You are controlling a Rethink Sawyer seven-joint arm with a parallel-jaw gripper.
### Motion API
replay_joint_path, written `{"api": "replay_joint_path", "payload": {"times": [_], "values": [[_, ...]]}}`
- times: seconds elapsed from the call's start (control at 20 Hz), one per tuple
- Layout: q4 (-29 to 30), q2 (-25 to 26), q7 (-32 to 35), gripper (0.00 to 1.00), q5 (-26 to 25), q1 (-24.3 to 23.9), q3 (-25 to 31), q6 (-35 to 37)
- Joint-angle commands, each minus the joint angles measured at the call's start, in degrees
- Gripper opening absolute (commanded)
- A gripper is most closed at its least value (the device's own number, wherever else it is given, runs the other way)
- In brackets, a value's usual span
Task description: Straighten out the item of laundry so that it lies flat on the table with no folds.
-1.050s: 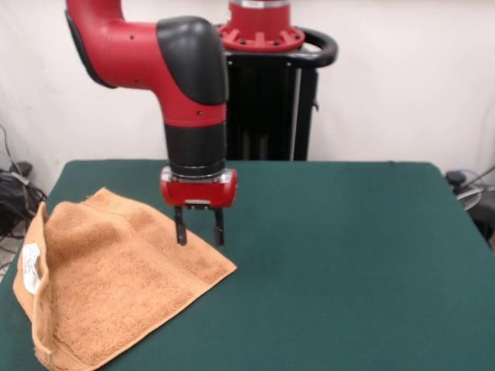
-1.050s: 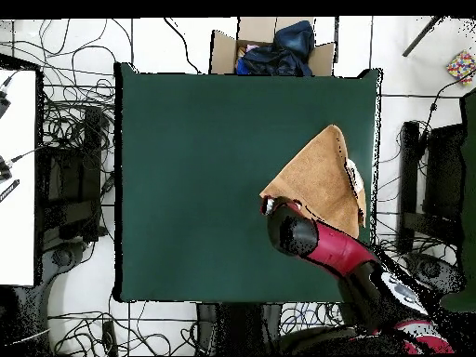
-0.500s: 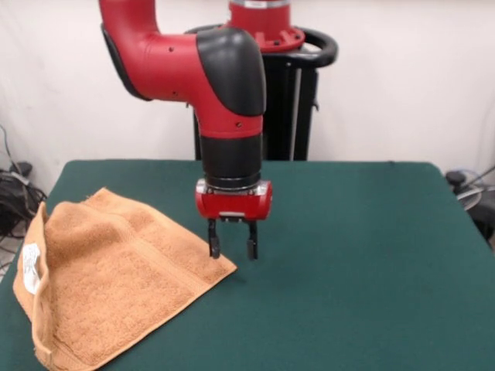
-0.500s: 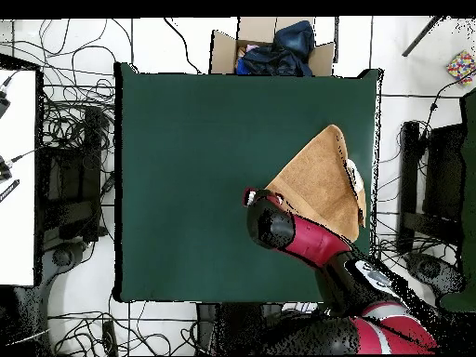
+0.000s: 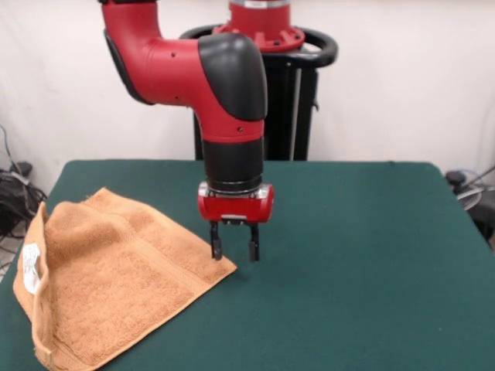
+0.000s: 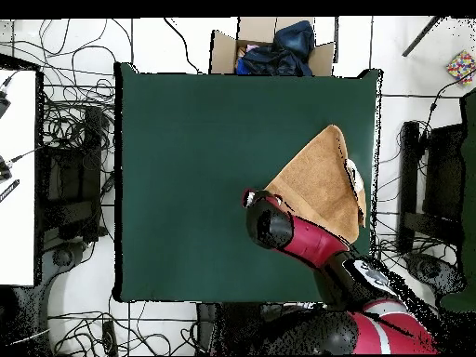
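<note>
The item of laundry (image 5: 108,274), an orange-tan towel, lies folded into a triangle at the left of the table (image 5: 348,263) in the front view, a white label (image 5: 31,267) on its raised left edge. My gripper (image 5: 233,250) hangs open just above the towel's right corner, nothing between its fingers. From overhead, the towel (image 6: 321,177) sits near the table's (image 6: 186,167) right edge, and the arm covers its lower left corner and the gripper.
Overhead, a cardboard box (image 6: 270,48) with dark cloth stands beyond the table's top edge. Cables (image 6: 74,139) cover the floor to the left. A black stand (image 5: 271,100) rises behind the table in the front view.
The arm swung right across the towel, from near its right edge to its right corner, and dropped slightly. The gripper stayed open. The towel has not moved.
</note>
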Motion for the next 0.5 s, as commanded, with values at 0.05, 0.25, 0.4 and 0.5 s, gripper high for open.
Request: {"api": "replay_joint_path", "payload": {"times": [0.05, 0.25, 0.4, 0.5], "values": [[-2.8, 2.6, 13.4, 1.0, 3.4, 0.4, -1.9, -1.2], [-4.0, 3.3, 12.9, 1.0, 3.5, 0.6, -2.4, -0.8], [-4.9, 4.6, 13.1, 1.0, 3.9, 0.7, -2.4, -1.2], [-5.9, 5.7, 12.9, 1.0, 4.0, 0.6, -2.3, -1.5]]}}
